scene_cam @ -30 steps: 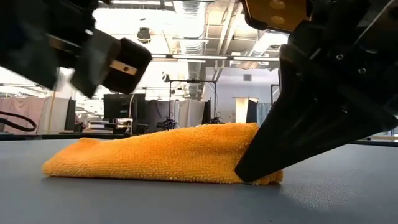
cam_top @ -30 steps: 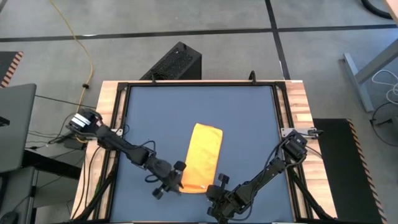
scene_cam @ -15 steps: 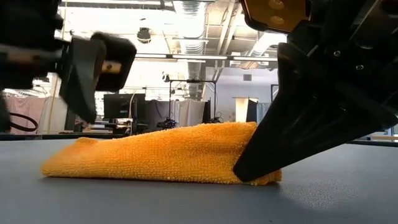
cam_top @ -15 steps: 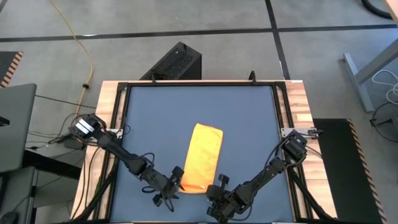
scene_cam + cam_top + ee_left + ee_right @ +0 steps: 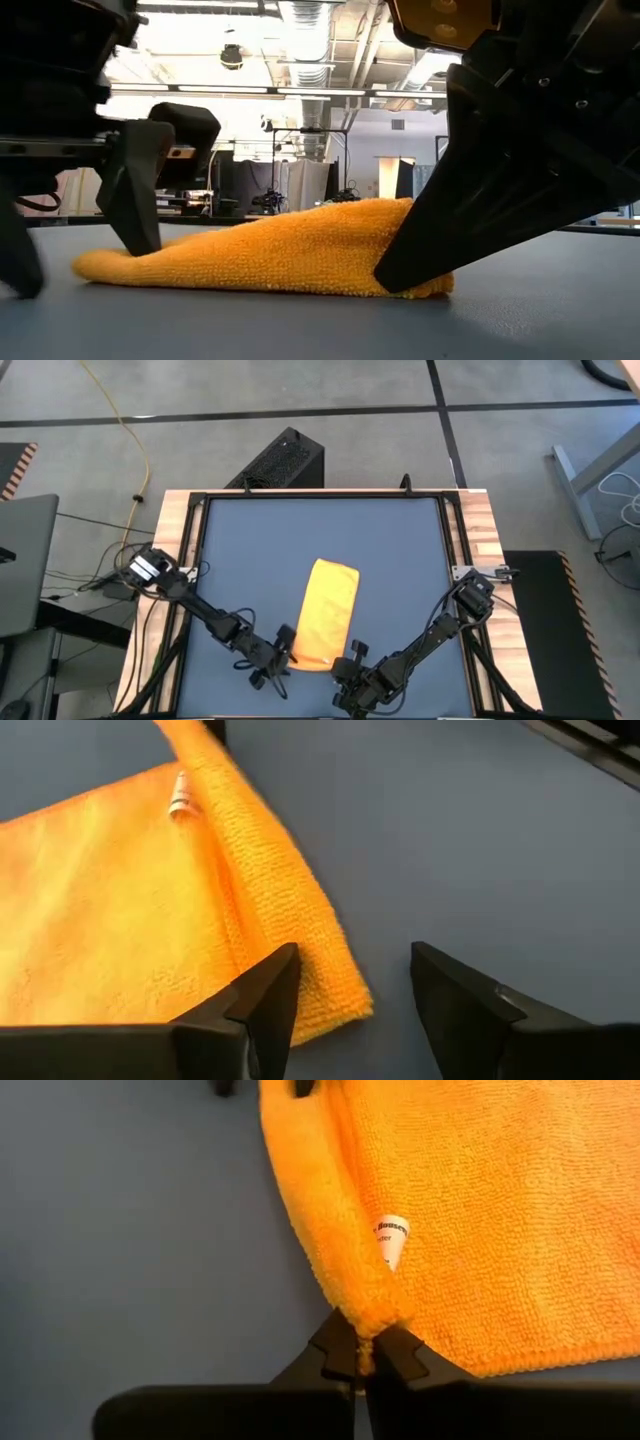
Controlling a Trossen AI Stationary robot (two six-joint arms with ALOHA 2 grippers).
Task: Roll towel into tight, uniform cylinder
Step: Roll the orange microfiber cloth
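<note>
Pinching the towel's (image 5: 430, 1210) near right corner, my right gripper (image 5: 358, 1363) is holding it while my left gripper (image 5: 350, 1005) is hovering spread at its near left corner.

one bright orange soft terry towel (image 5: 328, 613) with one small white tag (image 5: 391, 1240); two dark two-finger hands, left (image 5: 272, 663) and right (image 5: 345, 663); one dark blue bench (image 5: 240, 550).

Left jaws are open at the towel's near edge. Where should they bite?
Take the free near corner of the towel, coming in low along the tabletop from the left gripper's side. That corner lies flat and thin. The right gripper already pinches the opposite near corner.
</note>
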